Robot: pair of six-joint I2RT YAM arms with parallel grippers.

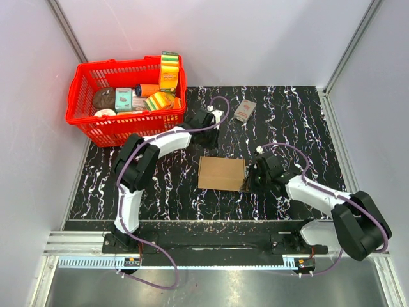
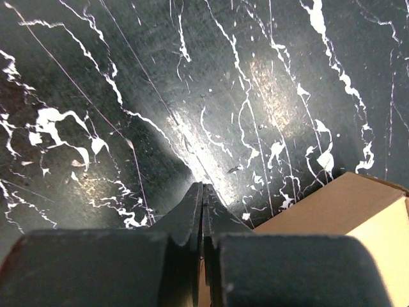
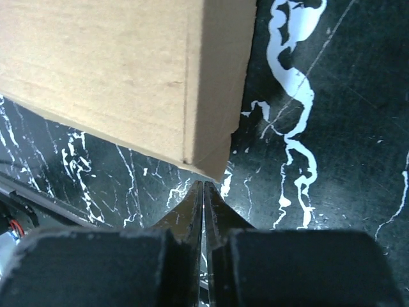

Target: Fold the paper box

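The paper box (image 1: 221, 173) lies flat on the dark marbled table as a slim brown cardboard rectangle. My left gripper (image 1: 209, 142) hovers just behind the box's far edge. In the left wrist view its fingertips (image 2: 203, 187) are pressed together over bare table, and the paper box (image 2: 345, 211) lies off to the lower right. My right gripper (image 1: 248, 184) is at the box's right near corner. In the right wrist view it (image 3: 203, 184) is shut on nothing, its tips just short of the corner of the paper box (image 3: 128, 70).
A red basket (image 1: 83, 115) full of groceries stands at the back left of the table. A small grey-and-red packet (image 1: 245, 110) lies at the back, right of the left wrist. White walls close in on both sides.
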